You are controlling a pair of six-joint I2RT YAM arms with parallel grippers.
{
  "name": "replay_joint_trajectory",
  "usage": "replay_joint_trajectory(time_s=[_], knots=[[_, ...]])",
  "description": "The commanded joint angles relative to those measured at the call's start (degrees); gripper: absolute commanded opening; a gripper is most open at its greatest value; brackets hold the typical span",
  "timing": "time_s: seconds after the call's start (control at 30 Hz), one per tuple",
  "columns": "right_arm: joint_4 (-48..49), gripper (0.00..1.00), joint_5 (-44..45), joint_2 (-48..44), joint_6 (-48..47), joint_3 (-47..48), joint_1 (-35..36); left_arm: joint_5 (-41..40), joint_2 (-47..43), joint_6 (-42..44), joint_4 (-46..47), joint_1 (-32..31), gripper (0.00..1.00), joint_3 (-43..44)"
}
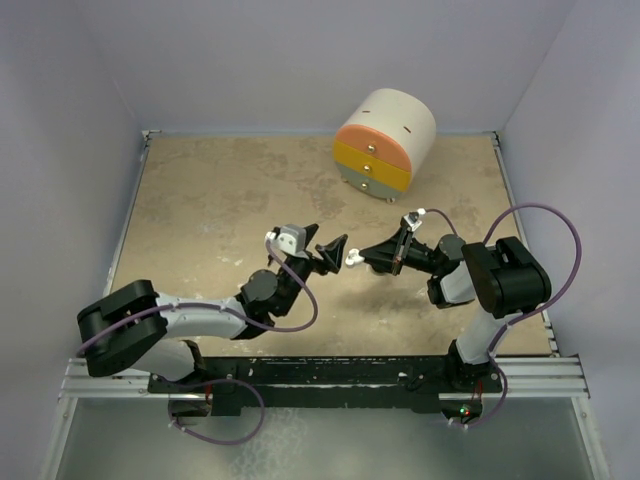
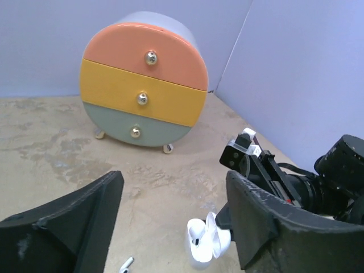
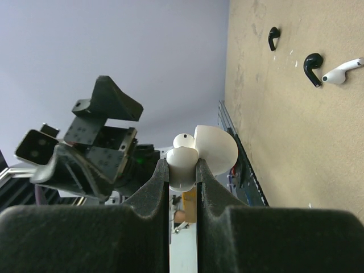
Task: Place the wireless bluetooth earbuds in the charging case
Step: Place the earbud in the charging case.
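The charging case (image 3: 181, 170) is small, white and glossy, with its lid (image 3: 217, 149) flipped open. My right gripper (image 3: 182, 177) is shut on it and holds it above the table; it also shows in the top view (image 1: 353, 258) and the left wrist view (image 2: 206, 243). One white earbud (image 3: 184, 140) sits in the case. Another white earbud (image 3: 341, 71) lies on the table, also seen in the left wrist view (image 2: 126, 265). My left gripper (image 1: 324, 244) is open and empty, facing the case from the left, its jaws wide apart.
A cream drawer unit (image 1: 385, 140) with orange, yellow and grey drawers stands at the back right, also in the left wrist view (image 2: 145, 85). Two small black earbud-shaped pieces (image 3: 274, 37) (image 3: 311, 67) lie on the table near the white earbud. Blue walls enclose the table.
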Motion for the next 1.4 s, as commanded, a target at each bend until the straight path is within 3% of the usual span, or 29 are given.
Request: replay_joint_trajectory(time_s=[0.0, 0.27, 0.43, 0.63, 0.97, 1.37], knots=[[45.90, 0.00, -1.48, -0.69, -0.83, 0.50, -0.27, -2.64, -2.08, -2.99, -16.35, -0.23, 0.76, 7.55], [45.96, 0.00, -1.75, -1.26, -0.75, 0.31, -0.27, -5.49, 0.48, -9.86, -43.35, 0.98, 0.77, 21.21], [45.93, 0.00, -1.81, -1.48, -0.76, 0.09, -0.27, 0.98, 2.77, -17.58, -58.47, 5.56, 0.77, 28.87], [45.98, 0.00, -1.74, -1.53, -0.84, -0.33, -0.27, 5.05, 6.52, -20.71, -71.58, 8.35, 0.77, 36.87], [45.98, 0.00, -1.81, -1.63, -0.84, -0.42, -0.27, 11.27, 10.00, -20.41, -79.74, 8.92, 0.77, 42.62], [45.93, 0.00, -1.90, -1.96, -0.76, -0.55, -0.27, 14.34, 10.87, -19.23, -82.86, 8.83, 0.78, 44.06]])
